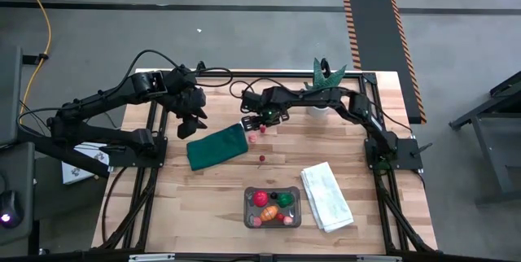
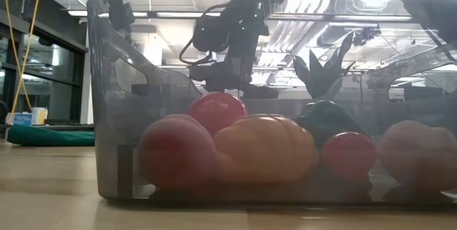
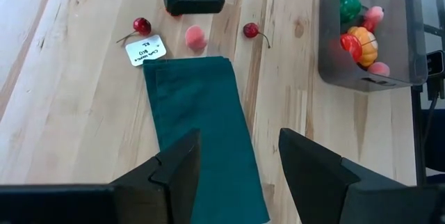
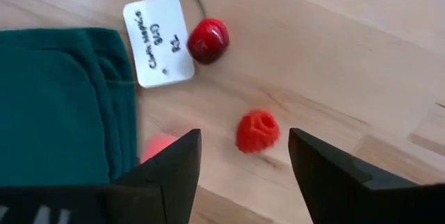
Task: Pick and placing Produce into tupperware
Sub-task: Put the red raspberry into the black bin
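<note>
The clear tupperware (image 1: 273, 207) stands near the table's front edge and holds several pieces of produce (image 2: 264, 148). More produce lies loose by the dark green cloth (image 1: 216, 146): a small red berry (image 4: 257, 131), a cherry (image 4: 208, 40) beside a white tag (image 4: 157, 40), a pink piece (image 3: 196, 37) and a second cherry (image 1: 262, 159). My right gripper (image 4: 245, 161) points down, open, with the red berry between its fingertips and apart from both. My left gripper (image 3: 240, 165) hangs open above the cloth's far-left part.
A folded white towel (image 1: 326, 195) lies right of the tupperware. A spiky green potted plant (image 1: 326, 79) stands at the far edge behind my right arm. Bare wood shows between the cloth and the tupperware.
</note>
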`<move>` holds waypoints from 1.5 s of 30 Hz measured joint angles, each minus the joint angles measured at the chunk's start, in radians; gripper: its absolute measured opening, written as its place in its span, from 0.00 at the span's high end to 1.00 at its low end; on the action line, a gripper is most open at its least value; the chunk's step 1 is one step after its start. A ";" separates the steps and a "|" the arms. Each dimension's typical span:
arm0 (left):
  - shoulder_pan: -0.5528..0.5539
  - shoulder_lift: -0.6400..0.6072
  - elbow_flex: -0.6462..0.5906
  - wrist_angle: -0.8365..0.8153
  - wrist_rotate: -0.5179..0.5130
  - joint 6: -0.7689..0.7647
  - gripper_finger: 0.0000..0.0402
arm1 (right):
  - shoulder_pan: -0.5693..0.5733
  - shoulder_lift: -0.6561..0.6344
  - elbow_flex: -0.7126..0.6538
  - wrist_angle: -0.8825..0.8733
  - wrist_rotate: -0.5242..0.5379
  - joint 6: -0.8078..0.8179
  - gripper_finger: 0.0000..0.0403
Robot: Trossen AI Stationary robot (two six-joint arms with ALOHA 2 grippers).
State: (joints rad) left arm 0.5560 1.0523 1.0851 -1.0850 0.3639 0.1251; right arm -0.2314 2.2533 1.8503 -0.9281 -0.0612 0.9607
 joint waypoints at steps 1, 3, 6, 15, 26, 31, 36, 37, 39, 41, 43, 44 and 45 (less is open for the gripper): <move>0.000 0.000 0.000 -0.001 0.000 0.000 0.55 | 0.000 0.004 0.000 0.007 -0.002 0.000 0.49; 0.000 0.000 0.000 -0.006 0.000 0.000 0.55 | 0.000 0.010 0.000 0.000 -0.015 0.000 0.49; 0.000 0.000 0.000 -0.015 0.000 0.000 0.55 | 0.000 0.019 0.000 0.009 -0.028 0.003 0.49; 0.000 0.000 0.000 -0.018 -0.008 0.000 0.55 | 0.001 0.045 0.000 0.000 -0.037 0.003 0.49; 0.000 0.000 0.000 -0.018 -0.011 0.000 0.55 | 0.003 0.058 0.000 0.020 -0.049 0.003 0.54; 0.000 0.000 0.000 -0.018 -0.012 0.000 0.55 | 0.003 0.058 0.000 0.025 -0.048 0.000 0.61; 0.000 0.000 0.000 -0.018 -0.012 0.000 0.55 | 0.003 0.058 0.000 0.028 -0.048 0.000 0.66; 0.000 0.000 0.000 -0.018 -0.012 0.000 0.55 | 0.003 0.058 0.000 0.028 -0.048 0.000 0.66; 0.000 0.000 0.000 -0.018 -0.012 0.000 0.55 | 0.003 0.058 0.000 0.028 -0.048 0.000 0.67; 0.000 0.000 0.000 -0.018 -0.011 0.001 0.55 | 0.003 0.058 0.000 0.028 -0.048 0.000 0.68; 0.000 0.000 0.000 -0.018 -0.011 0.001 0.55 | 0.003 0.058 0.000 0.028 -0.048 0.000 0.69; 0.000 0.000 0.000 -0.018 -0.011 0.001 0.55 | 0.003 0.058 0.000 0.028 -0.048 0.000 0.70; 0.000 0.000 0.000 -0.018 -0.011 0.000 0.55 | 0.003 0.058 0.000 0.028 -0.047 0.000 0.71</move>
State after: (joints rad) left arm 0.5560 1.0527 1.0851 -1.1027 0.3527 0.1254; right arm -0.2287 2.3112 1.8503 -0.9001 -0.1085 0.9603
